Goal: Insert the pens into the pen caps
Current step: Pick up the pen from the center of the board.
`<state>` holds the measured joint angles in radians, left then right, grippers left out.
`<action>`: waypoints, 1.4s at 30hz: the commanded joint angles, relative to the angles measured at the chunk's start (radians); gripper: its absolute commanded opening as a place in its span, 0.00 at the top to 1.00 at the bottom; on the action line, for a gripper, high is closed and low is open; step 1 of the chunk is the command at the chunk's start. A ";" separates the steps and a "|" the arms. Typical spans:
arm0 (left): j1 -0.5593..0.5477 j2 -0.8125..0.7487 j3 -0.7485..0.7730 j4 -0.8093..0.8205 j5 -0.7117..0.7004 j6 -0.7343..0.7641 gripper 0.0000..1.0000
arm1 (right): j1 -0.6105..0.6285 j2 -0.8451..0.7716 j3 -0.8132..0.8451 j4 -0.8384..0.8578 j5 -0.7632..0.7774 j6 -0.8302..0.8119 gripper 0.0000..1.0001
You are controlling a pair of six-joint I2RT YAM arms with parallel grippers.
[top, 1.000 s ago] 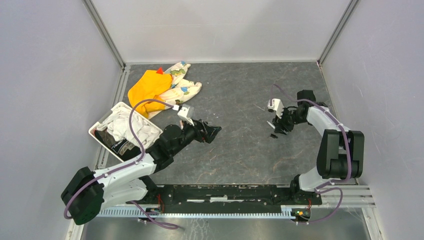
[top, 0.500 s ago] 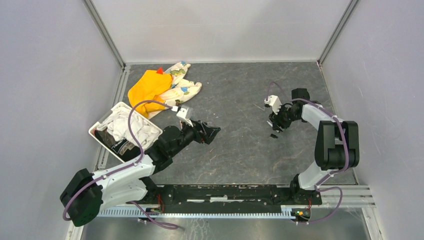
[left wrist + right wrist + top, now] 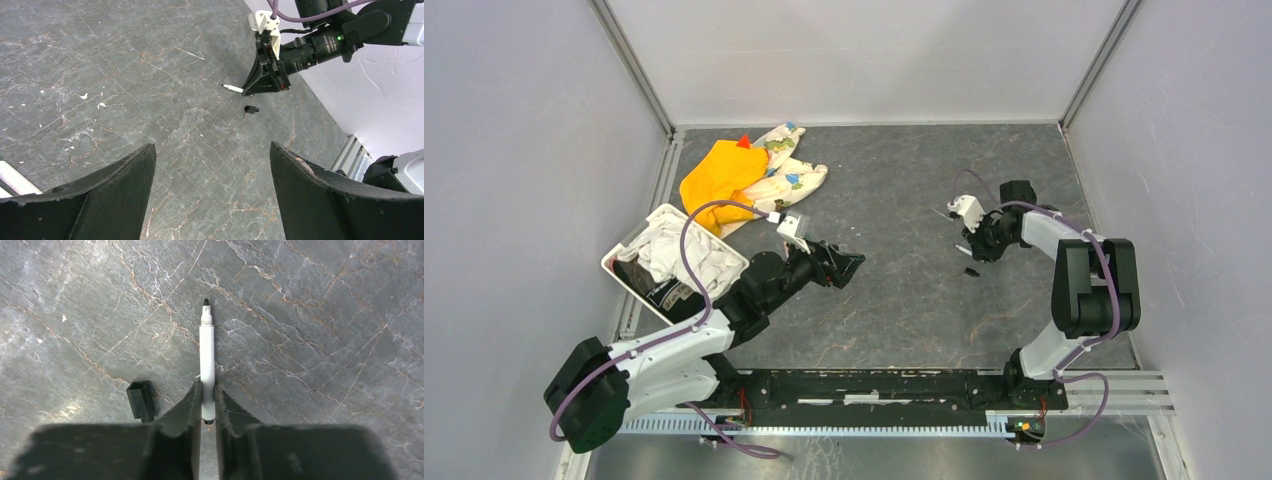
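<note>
Right wrist view: one pen (image 3: 206,355) counted, white barrel and black tip, pinched near the back end between the two fingers of the right gripper (image 3: 207,384), closed on the barrel, tip pointing away from the wrist. One dark pen cap (image 3: 141,400) counted too, lying on the grey surface (image 3: 325,315) just beside the left finger, apart from the pen. Left wrist view: one thin stick (image 3: 190,53) lying further back, well apart from pen and cap. Left gripper (image 3: 212,150) spread wide, holding nothing, with a large bare stretch of surface between it and the right gripper. Top external view: two cloths together in the far left corner, one orange cloth (image 3: 719,170) and one patterned cloth (image 3: 792,172), touching each other; one white basket (image 3: 632,237) at the left edge, full of pale fabric. Wide free room in the middle between the two arms; right gripper low over the right half, well away from the right rail. Hard to tell whether the pen rests on the surface or hangs just above it. Pen small but visible from above; left fingers cut off by the lower border of their own view; basket partly covered by the left arm and its cable.
</note>
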<state>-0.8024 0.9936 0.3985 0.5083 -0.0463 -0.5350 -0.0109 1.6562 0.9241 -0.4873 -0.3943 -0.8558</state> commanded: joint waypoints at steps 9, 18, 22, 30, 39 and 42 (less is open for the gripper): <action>0.001 0.029 -0.030 0.219 0.106 -0.147 0.12 | -0.008 -0.008 0.023 0.000 -0.016 0.024 1.00; -0.001 0.016 -0.017 0.316 0.125 -0.188 0.08 | -0.035 -0.156 0.093 -0.035 -0.311 0.085 1.00; -0.001 0.039 0.001 0.365 0.137 -0.208 0.04 | -0.038 -0.211 0.141 -0.064 -0.477 0.124 1.00; -0.003 0.185 -0.001 0.645 0.163 -0.262 0.01 | -0.040 -0.288 0.048 0.054 -0.948 0.274 1.00; -0.026 0.407 0.139 0.743 0.143 -0.242 0.09 | -0.032 -0.305 -0.036 0.113 -1.128 0.317 1.00; -0.037 0.485 0.200 0.747 0.147 -0.252 0.15 | -0.026 -0.299 -0.042 0.109 -1.141 0.315 1.00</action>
<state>-0.8246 1.4048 0.5137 1.1675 0.1059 -0.7609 -0.0456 1.3773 0.8883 -0.4168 -1.4437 -0.5541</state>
